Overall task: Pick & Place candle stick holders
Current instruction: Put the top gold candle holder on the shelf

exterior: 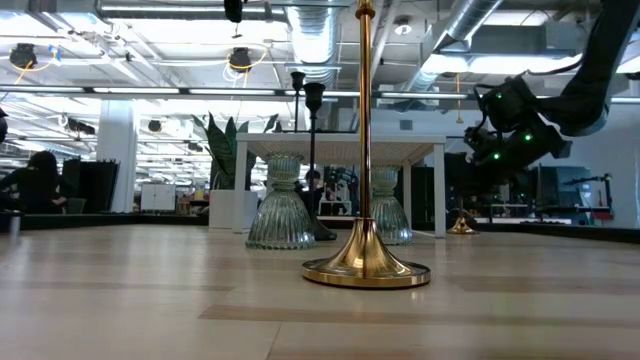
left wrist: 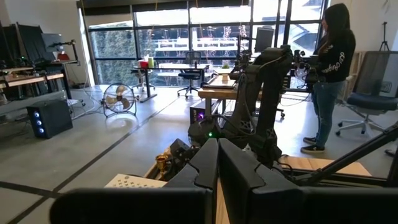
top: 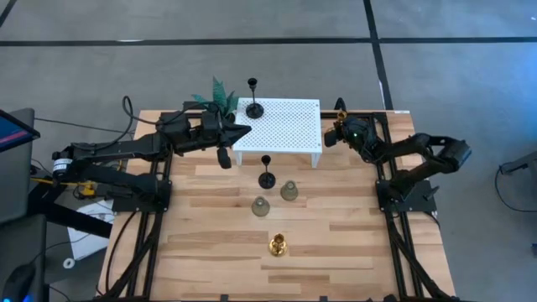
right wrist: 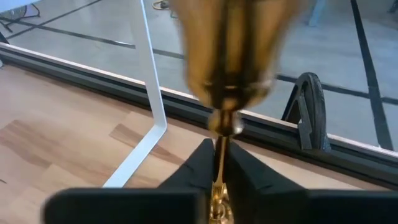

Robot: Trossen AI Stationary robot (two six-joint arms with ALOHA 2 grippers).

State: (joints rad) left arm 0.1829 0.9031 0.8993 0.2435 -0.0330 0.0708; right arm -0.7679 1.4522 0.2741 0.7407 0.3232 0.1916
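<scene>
From above we see the right gripper [top: 336, 132] beside the white platform's [top: 281, 126] right edge, but only its wrist view shows us the fingers pinched on a gold holder's [right wrist: 225, 81] thin stem. The left gripper [top: 237, 134], at the platform's left edge, looks closed and empty in its own wrist view. One black holder [top: 253, 102] stands on the platform; another [top: 267, 173], two grey-green ones [top: 289, 191] [top: 261, 205] and a second gold one [top: 278, 245] sit on the table.

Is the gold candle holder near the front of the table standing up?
Upright: the gold candle holder rests flat on its round base, stem rising straight up.
</scene>
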